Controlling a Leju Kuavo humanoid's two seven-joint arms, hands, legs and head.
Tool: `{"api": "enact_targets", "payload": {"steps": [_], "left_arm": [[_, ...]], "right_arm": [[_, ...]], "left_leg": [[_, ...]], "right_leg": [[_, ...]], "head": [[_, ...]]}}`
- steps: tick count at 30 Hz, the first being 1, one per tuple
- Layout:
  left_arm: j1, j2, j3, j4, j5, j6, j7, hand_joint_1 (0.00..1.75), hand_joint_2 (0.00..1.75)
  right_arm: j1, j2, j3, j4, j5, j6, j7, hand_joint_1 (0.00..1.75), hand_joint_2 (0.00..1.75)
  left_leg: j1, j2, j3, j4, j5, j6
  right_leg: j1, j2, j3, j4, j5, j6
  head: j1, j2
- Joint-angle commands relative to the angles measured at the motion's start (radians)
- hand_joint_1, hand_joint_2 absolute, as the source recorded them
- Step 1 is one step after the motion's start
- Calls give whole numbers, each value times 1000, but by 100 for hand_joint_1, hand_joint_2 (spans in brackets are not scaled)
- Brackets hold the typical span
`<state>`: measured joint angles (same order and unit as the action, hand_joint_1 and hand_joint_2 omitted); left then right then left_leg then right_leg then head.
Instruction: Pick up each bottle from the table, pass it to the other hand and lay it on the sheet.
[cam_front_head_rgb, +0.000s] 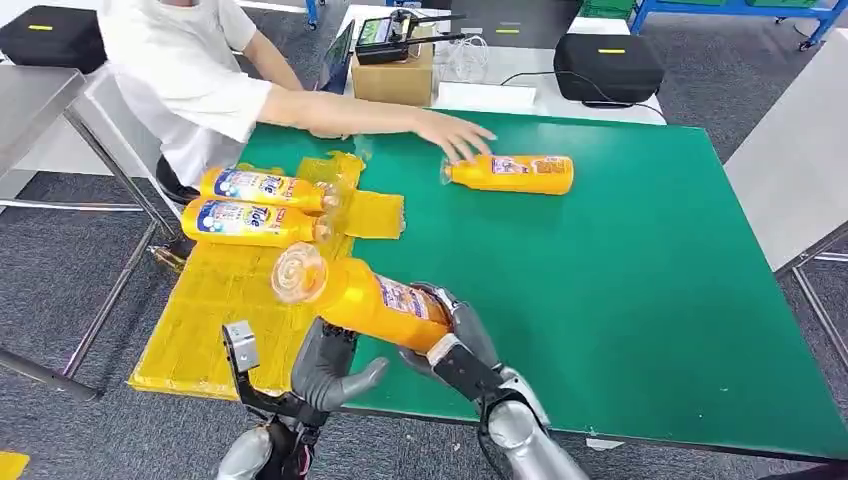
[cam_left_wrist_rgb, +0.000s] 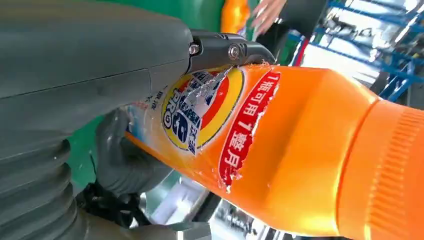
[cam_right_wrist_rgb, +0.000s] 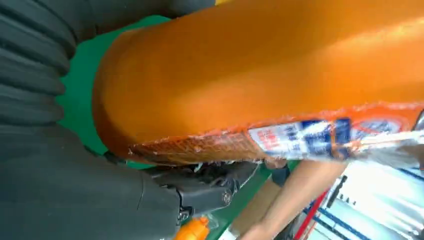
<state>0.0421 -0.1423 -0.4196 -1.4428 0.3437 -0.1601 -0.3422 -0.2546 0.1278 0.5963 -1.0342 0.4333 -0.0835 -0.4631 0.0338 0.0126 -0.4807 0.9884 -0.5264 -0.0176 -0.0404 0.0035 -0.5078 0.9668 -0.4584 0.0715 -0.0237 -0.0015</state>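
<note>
- Presently, one orange bottle (cam_front_head_rgb: 365, 298) is held in the air above the near edge of the green table (cam_front_head_rgb: 650, 300), tilted, with its clear cap end pointing left toward the yellow sheet (cam_front_head_rgb: 225, 310).
- The base end of that bottle is gripped by the right hand (cam_front_head_rgb: 455, 335), whose fingers are wrapped around the labelled part.
- The left hand (cam_front_head_rgb: 330, 370) is placed under the middle of the same bottle, touching it, with thumb and fingers open; in the left wrist view a dark finger (cam_left_wrist_rgb: 225, 50) is seen pressed on the label.
- The handover is judged to be in progress, since the bottle is held by the right hand only, with the left hand open under it.
- Two bottles (cam_front_head_rgb: 262, 205) are already laid side by side on the far part of the sheet, so that much is counted as done.
- One more bottle (cam_front_head_rgb: 512, 173) is lying on the far middle of the table, with a person's hand (cam_front_head_rgb: 455, 133) touching its cap end.
- Left to do, by this reckoning: release by the right hand, laying of the held bottle on the sheet, then the far bottle.
</note>
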Motion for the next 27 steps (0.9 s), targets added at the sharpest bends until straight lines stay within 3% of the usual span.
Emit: {"api": "enact_targets", "payload": {"steps": [1,17,18,19,20,22,23,27], "left_arm": [[-48,4,-32,17,-25,79,-18,0,175],[-94,-29,47,123,103,96,25,3,175],[-94,-35,54,122,116,93,18,154,175],[-97,-40,64,123,145,74,19,175,175],[-93,-45,74,117,166,66,18,175,175],[-92,-42,74,113,170,62,21,175,175],[-91,-42,74,112,170,62,21,175,175],[-87,-31,55,95,162,45,4,175,175]], "right_arm": [[-69,0,126,86,8,25,34,175,175],[-85,-20,209,103,27,28,72,175,175],[-87,-21,215,106,31,28,75,175,175],[-85,-16,215,116,28,28,85,75,175],[-74,-10,205,113,24,4,85,0,175],[-65,-6,202,113,18,-1,79,0,175],[-63,-6,203,113,18,-2,78,0,0],[-17,-30,182,38,-3,-70,-9,0,0]], "left_leg": [[1,-3,2,-3,1,3],[0,-2,1,-2,1,3],[0,-1,0,-1,0,2],[0,-2,1,-3,1,3],[0,-2,0,-1,0,2],[0,-2,1,-2,1,2],[0,-2,1,-2,0,2],[0,-2,0,-1,0,2]], "right_leg": [[2,-2,3,-3,0,-6],[1,-1,2,-2,1,-5],[1,-1,1,-1,0,-3],[1,-2,2,-3,0,-5],[1,-2,1,-2,0,-3],[1,-2,2,-2,0,-4],[1,-2,2,-2,0,-4],[0,-1,1,-1,0,-3]], "head": [[0,0],[0,0],[0,0],[0,0],[0,0],[0,0],[0,0],[0,0]]}}
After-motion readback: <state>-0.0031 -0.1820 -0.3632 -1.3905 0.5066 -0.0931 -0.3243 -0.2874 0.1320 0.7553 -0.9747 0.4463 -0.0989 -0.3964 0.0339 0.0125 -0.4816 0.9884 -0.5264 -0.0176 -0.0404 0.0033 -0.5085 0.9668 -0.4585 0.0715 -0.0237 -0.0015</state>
